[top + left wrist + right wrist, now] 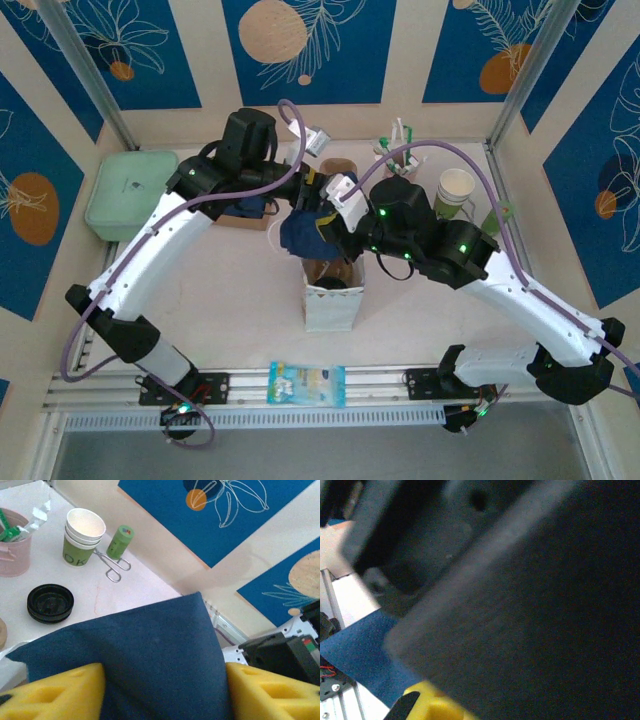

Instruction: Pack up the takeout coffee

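Both arms meet over an open white paper bag [330, 310] in the middle of the table. My left gripper [300, 212] [165, 692] is still open and closing on a dark blue fabric pouch [303, 233] [150, 650], which fills the gap between its yellow fingers [55, 692]. My right gripper [335, 215] is shut beside the same pouch. One of its yellow fingers [427, 705] shows under a blurred dark grey surface, with a strip of the pouch [360, 652] to the left. The takeout coffee is hidden. I cannot tell what the brown and dark shape [332, 275] in the bag's mouth is.
At the back right stand stacked cream-and-green lidless cups [455, 190] [82, 535], a slim green tube [120, 541], metal tongs [112, 567], black lids [50, 602] and a pink cup of stirrers [392, 150] [12, 550]. A green lidded box [130, 192] sits at the left. A snack packet [307, 383] lies at the front.
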You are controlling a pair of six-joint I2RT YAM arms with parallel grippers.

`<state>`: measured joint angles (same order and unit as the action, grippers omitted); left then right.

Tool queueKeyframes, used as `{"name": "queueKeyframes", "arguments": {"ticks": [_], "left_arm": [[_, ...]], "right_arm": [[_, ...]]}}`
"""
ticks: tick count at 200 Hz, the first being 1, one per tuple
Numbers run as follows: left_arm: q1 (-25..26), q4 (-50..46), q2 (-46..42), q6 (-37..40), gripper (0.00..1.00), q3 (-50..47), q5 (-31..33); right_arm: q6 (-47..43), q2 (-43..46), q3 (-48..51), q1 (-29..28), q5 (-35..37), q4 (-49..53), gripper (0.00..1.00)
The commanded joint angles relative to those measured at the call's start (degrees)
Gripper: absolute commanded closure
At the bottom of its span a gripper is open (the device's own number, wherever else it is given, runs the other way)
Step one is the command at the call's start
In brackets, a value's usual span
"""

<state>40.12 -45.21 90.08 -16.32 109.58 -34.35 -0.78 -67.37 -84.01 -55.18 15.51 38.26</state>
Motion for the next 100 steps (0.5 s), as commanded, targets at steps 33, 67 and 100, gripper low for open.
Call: {"name": "queueKeyframes", "arguments": {"ticks": [33,67,100], "left_arm": [[0.66,-0.92,-0.17,0.99,0.72,0.91,3.85],[0.66,4.18,-1.18,-0.98,0.85,-1.16,3.00],[0.64,17.82,-4.55,-4.70,0.88,-7.96,-1.17]], "right_arm": [[-1.73,0.71,-0.22,-1.20,3.42,-0.21,1.00],[-1.29,1.74,1.25,-1.73,6.31,0.31,0.96],[0.58,4.50,2.09,-1.93,7.41,1.17,0.52]]}}
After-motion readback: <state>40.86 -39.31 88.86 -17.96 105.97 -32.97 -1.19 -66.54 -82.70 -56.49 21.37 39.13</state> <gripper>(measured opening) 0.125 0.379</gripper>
